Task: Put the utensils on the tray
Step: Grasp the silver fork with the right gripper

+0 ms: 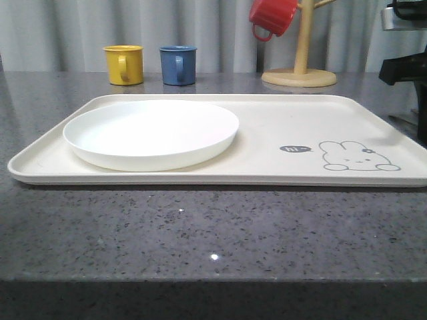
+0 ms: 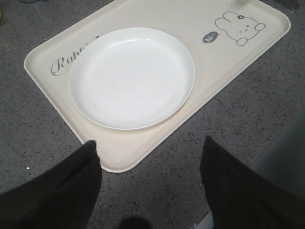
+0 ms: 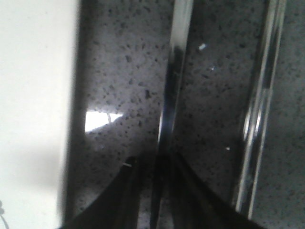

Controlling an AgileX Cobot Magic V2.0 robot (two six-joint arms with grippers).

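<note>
A slim utensil (image 3: pixel 172 86) is being straddled lengthwise by the right gripper (image 3: pixel 155 167), jaws nearly pinching it, beside the tray (image 3: pixel 33 95); the left gripper (image 2: pixel 150 157) is being held spread.

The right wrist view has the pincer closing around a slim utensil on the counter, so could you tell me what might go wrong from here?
1. The right pincer straddles a thin shiny utensil lying flat on the counter; it could slip out.
2. A second utensil lies close beside it and might get knocked.
3. The plate covers the left of the tray, so a careless drop could land on it.
</note>
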